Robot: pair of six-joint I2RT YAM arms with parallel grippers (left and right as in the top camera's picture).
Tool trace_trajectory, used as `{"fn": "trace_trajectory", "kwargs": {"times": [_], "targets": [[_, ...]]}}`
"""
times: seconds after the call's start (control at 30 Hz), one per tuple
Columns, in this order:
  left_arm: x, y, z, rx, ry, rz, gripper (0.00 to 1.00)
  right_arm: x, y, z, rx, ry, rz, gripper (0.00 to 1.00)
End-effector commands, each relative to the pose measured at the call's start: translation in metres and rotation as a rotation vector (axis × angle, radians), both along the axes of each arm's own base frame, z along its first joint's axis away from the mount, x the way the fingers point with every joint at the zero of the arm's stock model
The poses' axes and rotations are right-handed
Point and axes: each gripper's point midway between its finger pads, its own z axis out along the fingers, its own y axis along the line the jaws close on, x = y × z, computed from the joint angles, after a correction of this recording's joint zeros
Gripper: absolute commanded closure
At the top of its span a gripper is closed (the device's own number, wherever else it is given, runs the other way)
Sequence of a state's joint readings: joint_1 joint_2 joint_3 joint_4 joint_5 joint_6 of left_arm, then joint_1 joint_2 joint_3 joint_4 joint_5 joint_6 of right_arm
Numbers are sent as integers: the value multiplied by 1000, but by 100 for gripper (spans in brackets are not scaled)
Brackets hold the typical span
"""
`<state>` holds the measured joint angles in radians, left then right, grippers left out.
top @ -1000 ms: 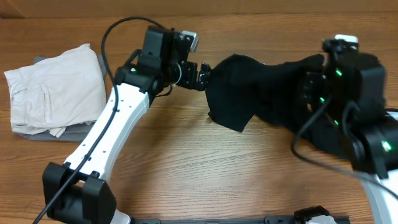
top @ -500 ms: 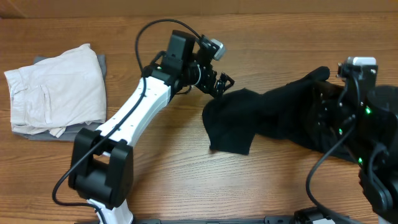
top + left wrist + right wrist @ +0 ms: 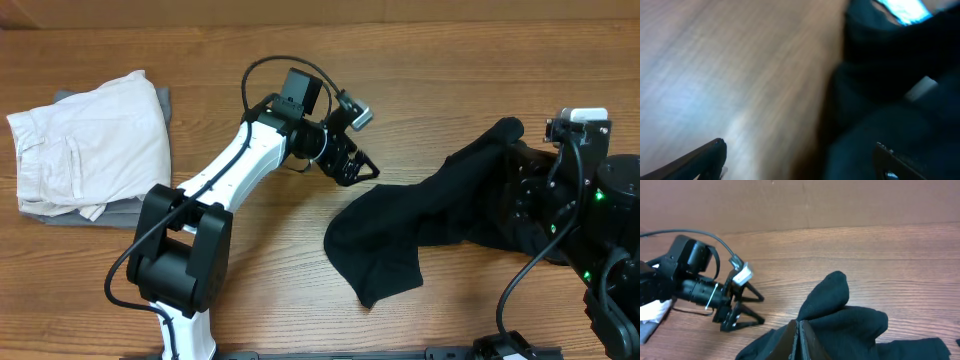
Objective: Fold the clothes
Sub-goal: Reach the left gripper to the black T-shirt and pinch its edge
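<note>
The clothes, a black T-shirt (image 3: 400, 235), lie bunched on the wooden table (image 3: 250, 290), rising at their right end toward my right arm. In the right wrist view my right gripper (image 3: 797, 326) is shut on a fold of the black T-shirt (image 3: 855, 320). My left gripper (image 3: 352, 166) hangs open just left of and behind the shirt, apart from it. The left wrist view is blurred: the open left gripper (image 3: 800, 152) straddles bare wood and the shirt's dark edge (image 3: 890, 115).
A folded off-white garment (image 3: 90, 145) lies on a grey item at the table's far left. A brown cardboard wall (image 3: 790, 205) stands along the back. My right arm's black body (image 3: 600, 230) fills the right edge.
My left arm has swung right and down, its gripper still open. The right arm has drawn back toward the right, and the shirt's left end has dropped lower onto the table.
</note>
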<state>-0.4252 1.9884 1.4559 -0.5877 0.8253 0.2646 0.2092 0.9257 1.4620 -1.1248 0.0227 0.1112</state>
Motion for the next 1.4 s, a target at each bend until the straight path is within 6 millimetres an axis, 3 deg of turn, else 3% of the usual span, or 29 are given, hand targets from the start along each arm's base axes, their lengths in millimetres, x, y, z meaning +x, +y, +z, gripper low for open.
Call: {"fn": "trace_trajectory", "kwargs": {"times": [0.0,0.2,0.47,0.57,0.77,0.97,1.0,1.07,1.1,1.23,1.37], "targets": [[-16,-10,15,-105,-7,-122,8,-3,-1,19,5,-59,2,96],[-31,-11,3,-80,9,-178,12,-3,-1,19,6,-63,2,96],[-36,-14,-36,-8,51,-193,23,-2,0,21,10,-70,5,96],[-43,-20,-36,-70,106,-213,35,-2,0,21,10,-70,4,96],[-51,-26,-17,-193,160,-242,62,-2,0,21,10,-70,4,96],[-54,-20,-18,-181,210,-227,91,-2,0,21,10,-71,4,96],[-55,-18,-18,-176,222,-222,87,-2,0,22,10,-73,4,96],[-59,-15,-21,-152,239,-220,55,-1,0,23,11,-76,4,95],[-60,-12,-25,-129,238,-218,50,-1,0,23,11,-78,4,96],[-65,-10,-34,-69,232,-229,45,0,0,24,13,-85,4,95],[-73,-17,-38,-42,223,-253,59,0,0,25,13,-86,4,95]]}}
